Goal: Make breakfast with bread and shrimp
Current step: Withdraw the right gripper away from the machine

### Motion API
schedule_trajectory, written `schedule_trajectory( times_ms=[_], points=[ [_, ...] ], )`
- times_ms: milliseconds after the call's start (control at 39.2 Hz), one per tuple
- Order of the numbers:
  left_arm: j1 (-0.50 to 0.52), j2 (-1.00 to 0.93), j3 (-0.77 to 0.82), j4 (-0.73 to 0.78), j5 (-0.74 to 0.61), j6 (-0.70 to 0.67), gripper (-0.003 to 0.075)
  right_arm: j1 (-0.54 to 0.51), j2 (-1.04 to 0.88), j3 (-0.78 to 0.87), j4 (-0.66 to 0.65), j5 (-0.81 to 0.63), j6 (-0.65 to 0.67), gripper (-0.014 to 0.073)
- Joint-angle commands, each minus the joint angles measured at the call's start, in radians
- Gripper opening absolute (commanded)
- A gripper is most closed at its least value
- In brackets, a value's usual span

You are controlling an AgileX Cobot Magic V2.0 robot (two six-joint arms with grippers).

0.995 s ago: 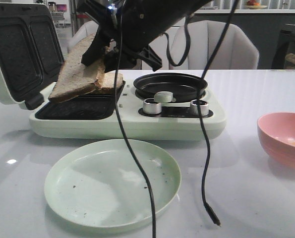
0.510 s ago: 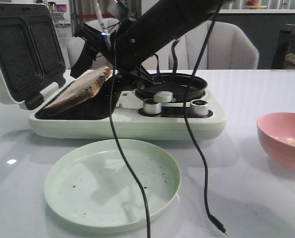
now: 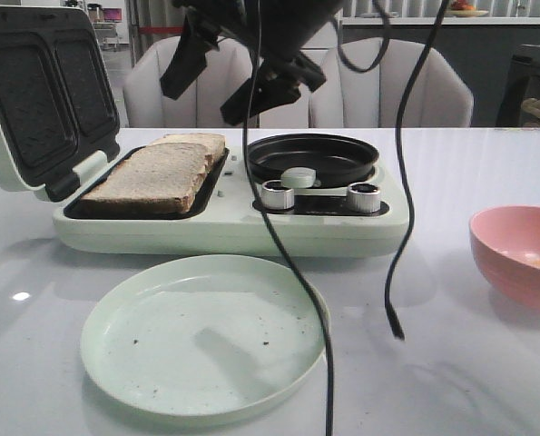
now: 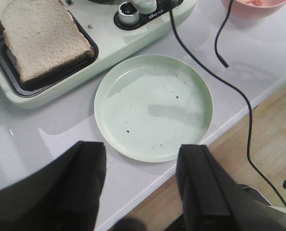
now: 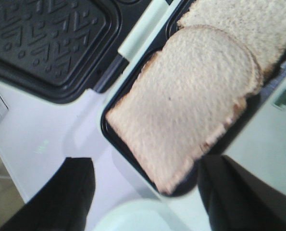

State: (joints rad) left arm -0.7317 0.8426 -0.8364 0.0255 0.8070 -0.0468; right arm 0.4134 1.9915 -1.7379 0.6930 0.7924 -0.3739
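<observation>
Two slices of bread lie in the open sandwich maker's (image 3: pixel 233 232) left bay. The upper slice (image 3: pixel 152 175) (image 5: pixel 191 101) (image 4: pixel 44 41) rests flat, partly covering the lower slice (image 3: pixel 195 143) (image 5: pixel 243 24). My right gripper (image 3: pixel 217 86) (image 5: pixel 145 166) hangs open above the bread, touching nothing. My left gripper (image 4: pixel 142 149) is open and empty, high over the table's front edge near the green plate (image 4: pixel 152 106). I cannot make out the shrimp; only a faint orange patch shows inside the pink bowl (image 3: pixel 524 254).
The maker's lid (image 3: pixel 34 91) stands open at the left. A round black pan (image 3: pixel 310 156) and two knobs (image 3: pixel 277 193) are on its right half. The pale green plate (image 3: pixel 206 336) sits in front. Black cables (image 3: pixel 292 268) dangle over plate and table.
The slice that hung tilted in my right gripper now lies flat on the other slice. The right gripper has let go, opened and risen.
</observation>
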Motion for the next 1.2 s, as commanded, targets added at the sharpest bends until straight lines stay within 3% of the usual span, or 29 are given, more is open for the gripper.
schedule_trajectory(
  times_ms=[0,179,587,893,1173],
  points=[
    [-0.006,-0.005,-0.031,0.002,-0.063,-0.001,0.0401,-0.002,-0.129,-0.020,-0.105,0.032,0.067,0.0561],
    [-0.006,-0.005,-0.031,0.002,-0.062,-0.001,0.0401,-0.002,-0.300,0.120,-0.260,0.043,0.124,0.0561],
    [-0.006,-0.005,-0.031,0.002,-0.062,-0.001,0.0402,-0.002,-0.731,0.609,-0.648,0.020,0.362,0.0561],
    [-0.006,-0.005,-0.031,0.002,-0.068,-0.001,0.0402,-0.002,-1.013,0.853,-0.665,0.023,0.393,0.0561],
    [-0.006,-0.005,-0.031,0.002,-0.073,-0.001,0.0401,-0.002,-1.230,1.015,-0.693,-0.058,0.393,0.0561]
  ],
)
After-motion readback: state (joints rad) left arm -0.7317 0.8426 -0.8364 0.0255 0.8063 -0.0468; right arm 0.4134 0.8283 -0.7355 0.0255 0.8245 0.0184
